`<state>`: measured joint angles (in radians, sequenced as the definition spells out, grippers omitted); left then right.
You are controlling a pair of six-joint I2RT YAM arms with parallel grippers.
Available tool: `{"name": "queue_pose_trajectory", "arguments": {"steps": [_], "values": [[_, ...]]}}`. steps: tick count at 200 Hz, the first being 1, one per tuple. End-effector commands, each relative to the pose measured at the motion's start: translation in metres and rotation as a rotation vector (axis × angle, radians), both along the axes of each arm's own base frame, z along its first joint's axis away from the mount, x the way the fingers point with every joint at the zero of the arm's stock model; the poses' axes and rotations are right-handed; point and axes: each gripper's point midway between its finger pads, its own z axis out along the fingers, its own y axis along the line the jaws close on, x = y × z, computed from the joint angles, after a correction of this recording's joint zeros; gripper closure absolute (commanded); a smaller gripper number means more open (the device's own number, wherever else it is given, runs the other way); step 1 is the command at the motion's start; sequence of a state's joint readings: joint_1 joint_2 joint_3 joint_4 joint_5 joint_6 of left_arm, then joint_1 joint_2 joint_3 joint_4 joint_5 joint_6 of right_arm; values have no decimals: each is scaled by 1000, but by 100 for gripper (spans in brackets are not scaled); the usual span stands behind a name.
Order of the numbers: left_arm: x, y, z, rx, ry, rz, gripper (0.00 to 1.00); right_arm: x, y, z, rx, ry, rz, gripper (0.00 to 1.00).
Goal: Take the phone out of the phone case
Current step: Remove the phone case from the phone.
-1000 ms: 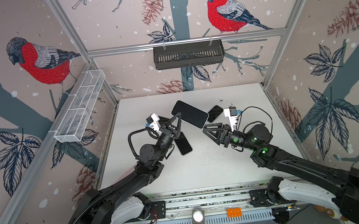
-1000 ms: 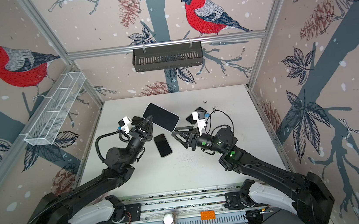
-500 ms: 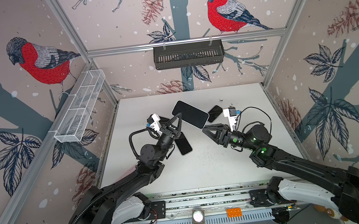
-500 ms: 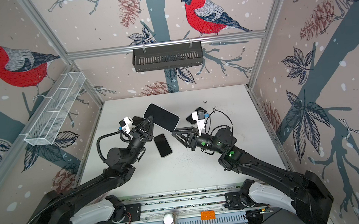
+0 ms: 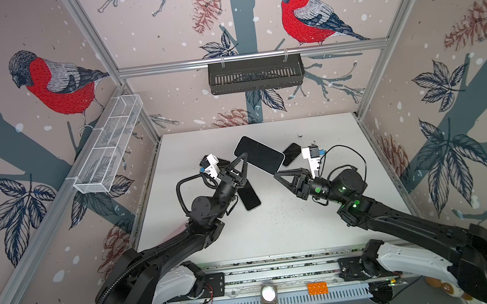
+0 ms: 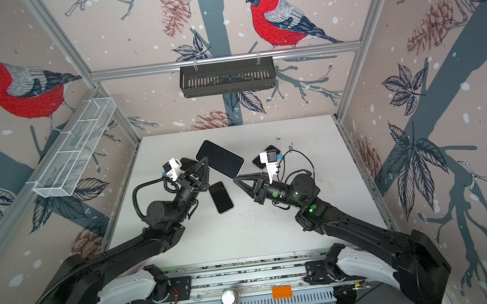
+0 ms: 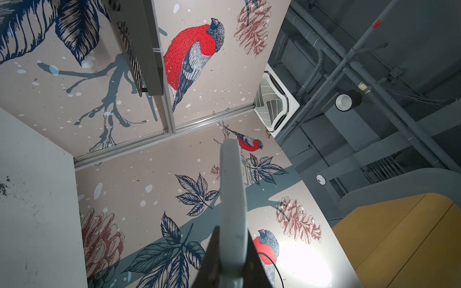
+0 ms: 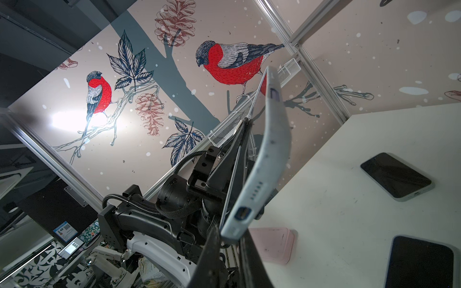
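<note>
Phone (image 5: 260,158), cased, hangs above the bench (image 5: 275,235), left hand (image 5: 244,158) clamped on one end, right hand (image 5: 276,174) pinching the case (image 8: 272,149) corner. Peeling's on; next, I'd say, flex that corner off the phone.

Matt, scuffed, rubbery-looking plastic phone case (image 8: 272,149) in the right claw (image 8: 230,238); its phone (image 5: 259,154) shows glossy black glass; beside the claw, matt, speckled white table (image 8: 324,189).
</note>
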<state>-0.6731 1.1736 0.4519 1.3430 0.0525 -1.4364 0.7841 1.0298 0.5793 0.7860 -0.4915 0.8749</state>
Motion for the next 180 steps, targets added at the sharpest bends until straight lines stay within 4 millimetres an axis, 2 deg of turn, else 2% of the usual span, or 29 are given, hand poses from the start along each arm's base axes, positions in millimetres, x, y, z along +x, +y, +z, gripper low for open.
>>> {"name": "queue_pose_trajectory", "arguments": {"steps": [1,51,99,180], "values": [[-8,3,16,-38,-65,-6,100,-6,-2,12,36,-50,20,87],[-8,0,15,-35,-69,-14,100,-4,-4,9,31,-49,14,93],[-10,-3,16,-29,-67,-23,100,3,-7,-2,-14,-92,-32,97],[-15,-11,16,-62,-17,-84,100,32,-4,-31,-198,-217,-189,99]]}}
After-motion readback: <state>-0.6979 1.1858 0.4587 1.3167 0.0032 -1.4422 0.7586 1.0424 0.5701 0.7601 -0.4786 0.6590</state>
